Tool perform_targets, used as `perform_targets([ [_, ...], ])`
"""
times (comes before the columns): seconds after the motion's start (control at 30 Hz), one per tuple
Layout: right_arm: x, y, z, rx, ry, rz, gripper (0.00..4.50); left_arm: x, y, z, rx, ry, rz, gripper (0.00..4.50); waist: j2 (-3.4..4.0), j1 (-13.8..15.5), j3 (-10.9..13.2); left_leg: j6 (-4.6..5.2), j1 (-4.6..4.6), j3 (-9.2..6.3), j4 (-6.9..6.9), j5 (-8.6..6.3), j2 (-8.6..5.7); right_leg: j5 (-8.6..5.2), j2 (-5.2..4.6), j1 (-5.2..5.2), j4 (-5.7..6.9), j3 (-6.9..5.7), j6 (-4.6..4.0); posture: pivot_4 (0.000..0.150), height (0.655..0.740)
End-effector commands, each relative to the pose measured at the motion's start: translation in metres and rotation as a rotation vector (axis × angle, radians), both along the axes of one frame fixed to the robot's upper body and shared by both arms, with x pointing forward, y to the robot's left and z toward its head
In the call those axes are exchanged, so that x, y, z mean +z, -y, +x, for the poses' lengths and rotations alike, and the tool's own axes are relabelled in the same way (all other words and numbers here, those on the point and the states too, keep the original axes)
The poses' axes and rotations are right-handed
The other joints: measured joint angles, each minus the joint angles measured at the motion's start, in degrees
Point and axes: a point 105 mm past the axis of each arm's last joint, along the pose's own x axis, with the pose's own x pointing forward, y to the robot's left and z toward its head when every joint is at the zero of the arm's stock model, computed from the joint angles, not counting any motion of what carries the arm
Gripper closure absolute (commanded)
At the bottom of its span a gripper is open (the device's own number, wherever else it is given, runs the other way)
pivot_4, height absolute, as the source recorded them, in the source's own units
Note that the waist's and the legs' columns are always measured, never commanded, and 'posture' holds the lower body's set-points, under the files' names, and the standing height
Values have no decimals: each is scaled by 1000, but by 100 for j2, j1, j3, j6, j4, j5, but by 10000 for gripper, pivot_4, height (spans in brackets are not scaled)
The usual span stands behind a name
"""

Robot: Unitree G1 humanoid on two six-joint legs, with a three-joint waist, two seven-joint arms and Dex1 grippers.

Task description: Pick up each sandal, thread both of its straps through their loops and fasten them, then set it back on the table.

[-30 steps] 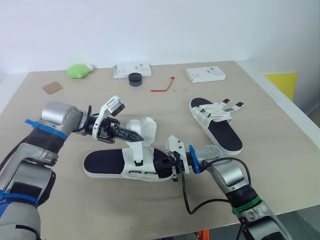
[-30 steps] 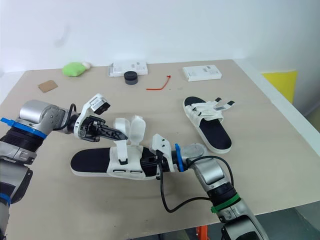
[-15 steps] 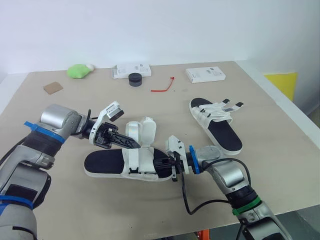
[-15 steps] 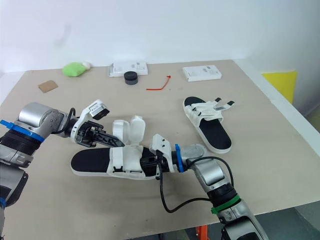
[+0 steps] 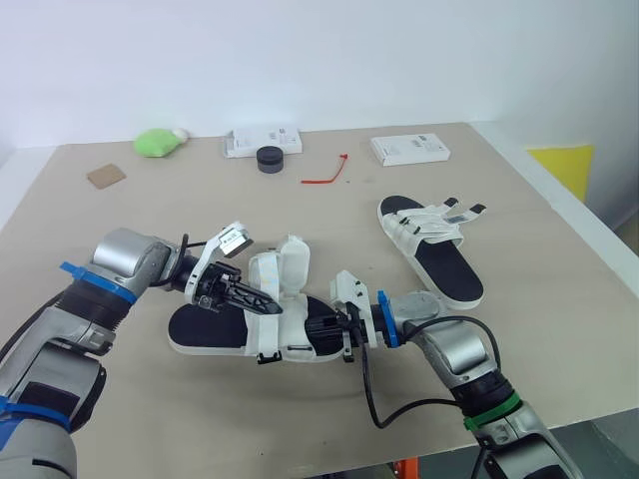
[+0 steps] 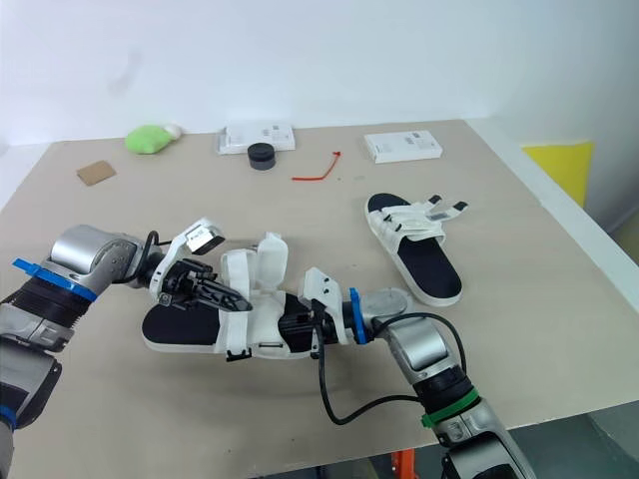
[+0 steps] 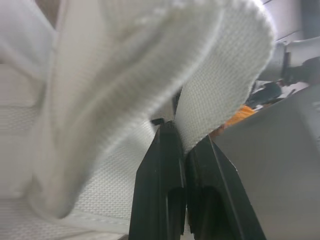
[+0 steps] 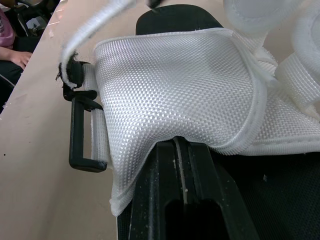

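The near sandal [image 5: 205, 329], black-soled with white straps, lies flat at the table's front. My left gripper [image 5: 262, 302] is shut on one of its white straps [image 7: 215, 75], whose end curls up above the sole. In the left wrist view the black fingertips [image 7: 165, 137] pinch the woven strap. My right gripper [image 5: 321, 329] is shut on the sandal's white mesh upper [image 8: 170, 85] at the toe end. A black buckle loop [image 8: 82, 135] hangs from that upper's side. The second sandal [image 5: 444, 261] lies to the right with its straps loose across it.
Along the far edge sit a green lump [image 5: 158, 142], two white boxes [image 5: 263, 141] [image 5: 410, 149], a black round cap [image 5: 269, 158] and a red tie [image 5: 326, 172]. A brown card [image 5: 105, 176] lies far left. A person's hand [image 8: 15, 56] shows beyond the table edge.
My left gripper has dropped lower and closer to the near sandal, carrying the strap down toward the sole. The right gripper and the second sandal have stayed put.
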Motion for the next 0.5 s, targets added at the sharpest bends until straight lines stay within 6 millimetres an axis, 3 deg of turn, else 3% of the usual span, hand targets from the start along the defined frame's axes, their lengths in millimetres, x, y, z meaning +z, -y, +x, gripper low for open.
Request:
perform_targets([
  [0.03,-54,5,-19,-34,-206,-125,45000,-1,3,1,-3,114,-14,44435,0,0,0,0,0,0,1,0,0,0,0,0,0,0,0,1500,7400],
  [0.5,-53,5,-21,-31,-217,-121,45000,19,5,-36,-101,292,-97,44435,0,3,0,10,-1,4,2,-6,2,-10,-1,4,0,5,5,1500,7400],
])
